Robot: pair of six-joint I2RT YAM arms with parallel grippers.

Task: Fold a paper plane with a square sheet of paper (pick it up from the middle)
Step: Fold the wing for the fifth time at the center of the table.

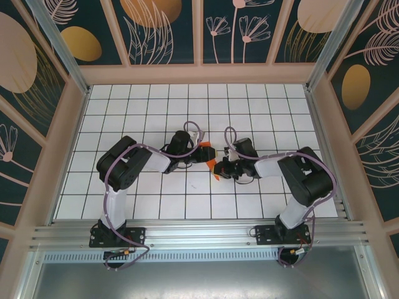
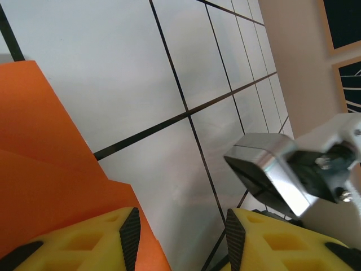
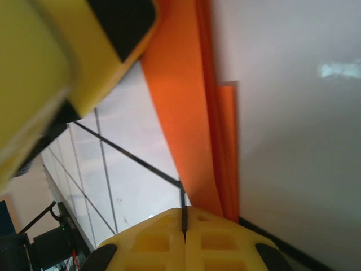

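The orange paper (image 1: pixel 207 154) lies at the middle of the white tiled surface (image 1: pixel 187 112), folded into a narrow strip that runs on a slant between the two hands. From above, the left hand (image 1: pixel 198 151) sits at its upper left end and the right hand (image 1: pixel 219 167) at its lower right end, with a small orange tip poking out below the right hand. In the left wrist view the left hand (image 2: pixel 180 226) is open: its yellow fingers stand apart at the bottom edge and bare surface (image 2: pixel 113 68) shows in the gap. The paper (image 2: pixel 45 158) fills the left side, with layered folds, and passes under the left-side finger. A blurred grey block (image 2: pixel 271 175) hangs at the right. In the right wrist view the right hand (image 3: pixel 183 217) is closed, its fingers pressed together along a thin seam. The paper (image 3: pixel 186 113) runs down from the top of the frame to the fingertips, just right of the seam. Whether it is pinched I cannot tell. The left hand's finger (image 3: pixel 84 45) looms at the upper left.
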